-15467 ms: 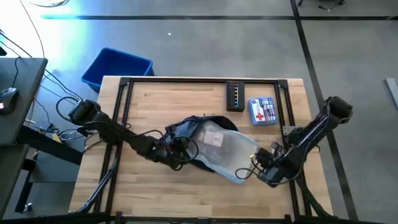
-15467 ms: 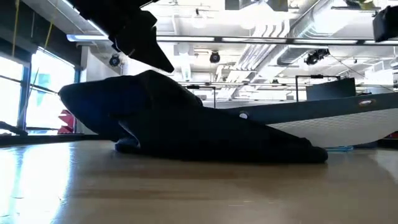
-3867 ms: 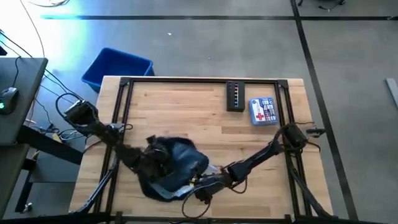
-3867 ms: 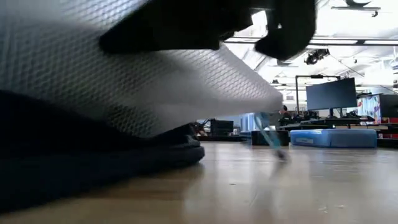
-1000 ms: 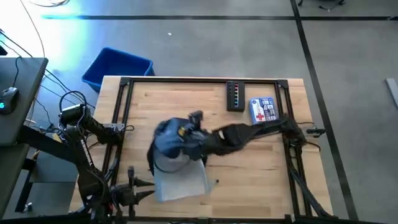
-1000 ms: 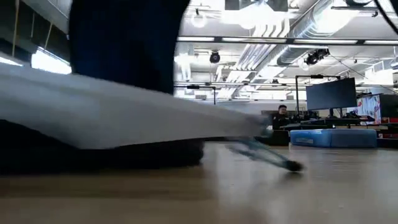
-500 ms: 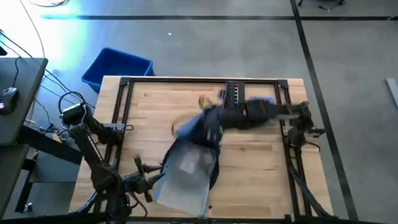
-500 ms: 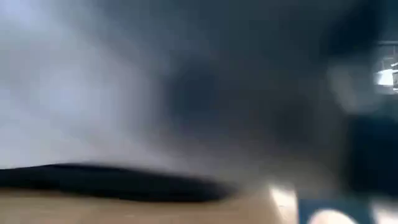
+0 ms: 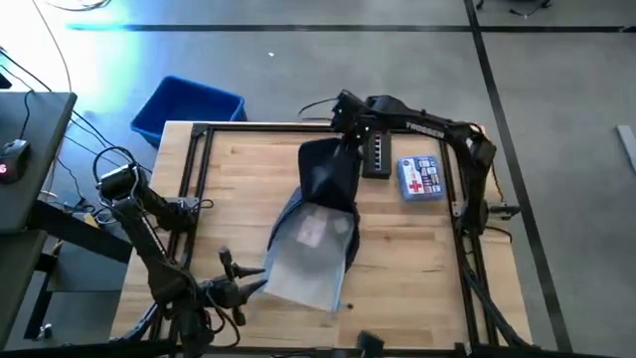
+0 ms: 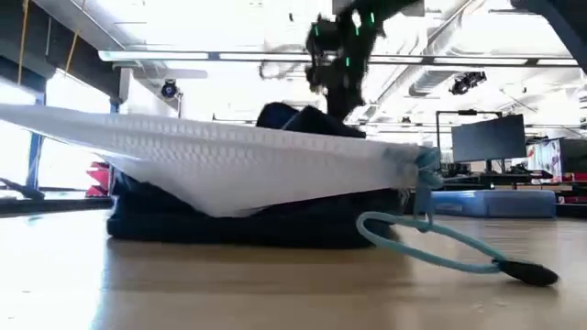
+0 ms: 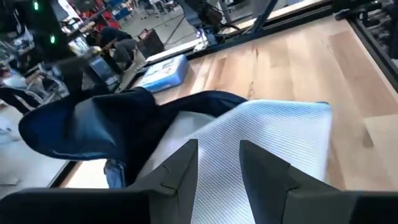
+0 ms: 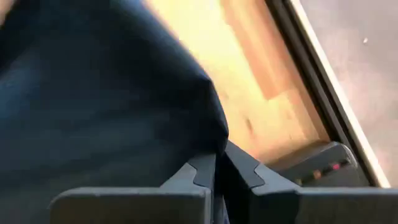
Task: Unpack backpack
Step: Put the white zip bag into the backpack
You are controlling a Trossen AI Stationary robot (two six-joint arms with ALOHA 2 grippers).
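— Where is the right pincer [image 9: 343,124]?

— At the far edge of the table [image 9: 407,259], near the middle. Its jaws are pressed together on a fold of the backpack [image 9: 331,174]; in the right wrist view the navy cloth runs straight into the narrow slit between the fingers [image 12: 199,171].

— And the backpack from there?

— It trails from that pinch back toward the table's middle, one end lifted, the other end resting on the wood. In the low view it shows as a dark mound [image 10: 266,225] under the panel.

— What panel?

— The backpack's own opened panel, with a whitish [image 9: 308,254], textured lining, forms its near end and reaches toward the near edge. A teal cord [image 10: 431,243] hangs off its corner onto the table.

— The left pincer?

— The left pincer [image 9: 231,278] is low at the near left of the table, just beside the panel's corner, jaws spread, nothing between them. Its wrist view looks past its fingers [image 11: 180,171] across the panel to the rest of the backpack.

— Anything else?

— A first-aid box [image 9: 419,178] and a dark power strip [image 9: 376,155] beside the right pincer, and a blue bin [image 9: 187,107] on the floor.
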